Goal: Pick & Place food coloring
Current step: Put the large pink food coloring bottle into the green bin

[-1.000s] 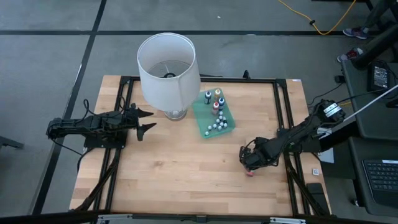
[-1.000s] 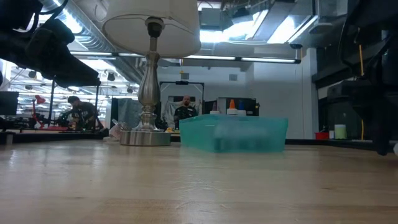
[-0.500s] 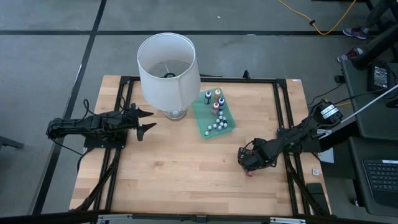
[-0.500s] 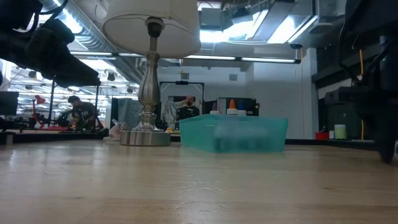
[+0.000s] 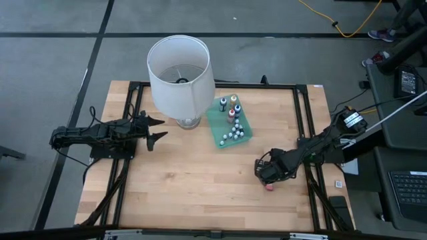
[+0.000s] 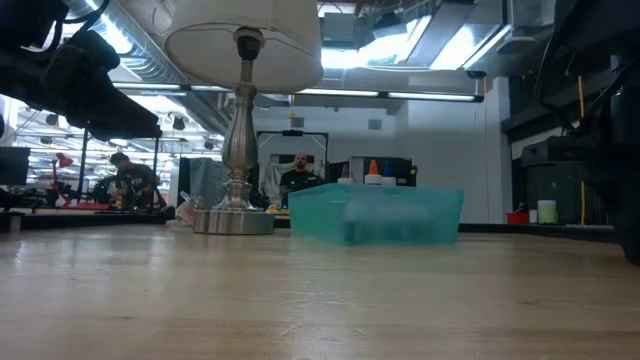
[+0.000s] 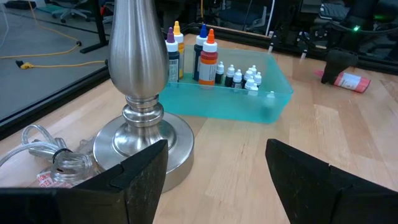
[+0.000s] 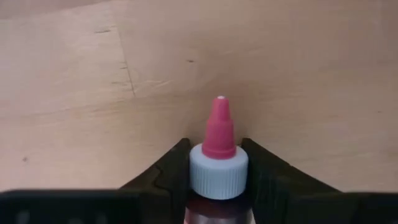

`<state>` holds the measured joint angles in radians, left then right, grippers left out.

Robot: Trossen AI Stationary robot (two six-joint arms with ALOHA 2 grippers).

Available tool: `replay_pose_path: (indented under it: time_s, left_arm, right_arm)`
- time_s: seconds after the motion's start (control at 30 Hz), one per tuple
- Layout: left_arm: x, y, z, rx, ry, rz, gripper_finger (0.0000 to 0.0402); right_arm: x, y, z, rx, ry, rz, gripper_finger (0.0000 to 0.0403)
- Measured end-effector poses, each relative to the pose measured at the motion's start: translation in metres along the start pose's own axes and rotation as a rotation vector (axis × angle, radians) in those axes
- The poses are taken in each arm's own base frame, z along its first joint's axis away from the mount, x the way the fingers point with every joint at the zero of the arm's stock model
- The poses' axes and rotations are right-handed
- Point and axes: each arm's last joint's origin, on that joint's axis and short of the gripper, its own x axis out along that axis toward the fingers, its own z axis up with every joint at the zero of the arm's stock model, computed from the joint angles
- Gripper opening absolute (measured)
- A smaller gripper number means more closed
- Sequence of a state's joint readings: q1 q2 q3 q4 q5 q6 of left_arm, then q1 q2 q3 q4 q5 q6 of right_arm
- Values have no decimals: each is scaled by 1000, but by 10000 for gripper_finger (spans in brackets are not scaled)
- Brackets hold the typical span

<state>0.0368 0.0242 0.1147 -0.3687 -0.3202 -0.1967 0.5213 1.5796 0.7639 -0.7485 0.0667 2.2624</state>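
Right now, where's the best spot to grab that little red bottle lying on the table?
Probably by its sides, just below the white collar. The red bottle lies on its side on the table, so it could roll; fingers closing across its round body from both sides should stop that. The pink tip is thin and tapered, likely too slippery. The right gripper already sits that way, one finger on each side.
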Motion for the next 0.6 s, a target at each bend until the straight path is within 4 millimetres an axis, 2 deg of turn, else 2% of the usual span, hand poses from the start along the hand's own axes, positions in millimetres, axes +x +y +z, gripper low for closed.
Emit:
replay_pose_path:
  time_s: [0.17, 0.37, 0.6]
  left_arm:
    - [0, 0, 0, 0, 0, 0, 265]
    - [0, 0, 0, 0, 0, 0, 265]
    - [0, 0, 0, 0, 1, 0, 267]
  right_arm:
    - [-4, 4, -2, -98, -3, 10, 127]
    - [-20, 16, -1, -250, -38, 100, 127]
    - [-48, 33, 5, -559, -128, 234, 127]
